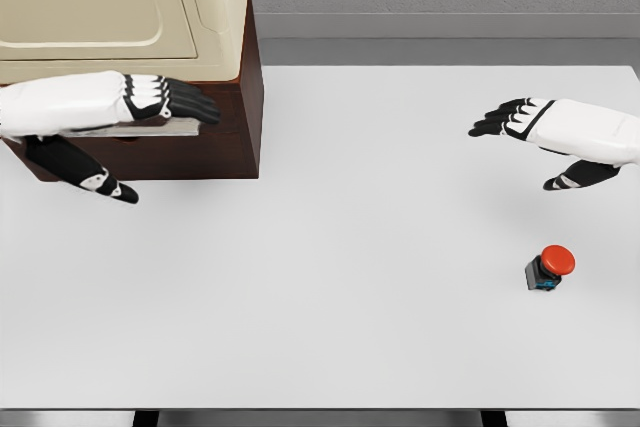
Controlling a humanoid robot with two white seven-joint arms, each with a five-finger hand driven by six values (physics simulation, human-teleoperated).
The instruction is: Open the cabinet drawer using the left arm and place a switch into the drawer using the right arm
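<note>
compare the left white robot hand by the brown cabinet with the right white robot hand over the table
The left hand lies against the brown cabinet's front at the drawer's metal handle; the right hand hovers over the bare white table, apart from the red-capped switch. The left points right, the right points left. Both show extended black fingers, grasping nothing.

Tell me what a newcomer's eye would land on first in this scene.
The red-capped switch stands out most, alone on the white table toward the lower right. Next comes the dark brown cabinet with its cream top at the upper left, where the left hand reaches flat across its front. The right hand hangs open above the table at the right, well apart from the switch.
</note>
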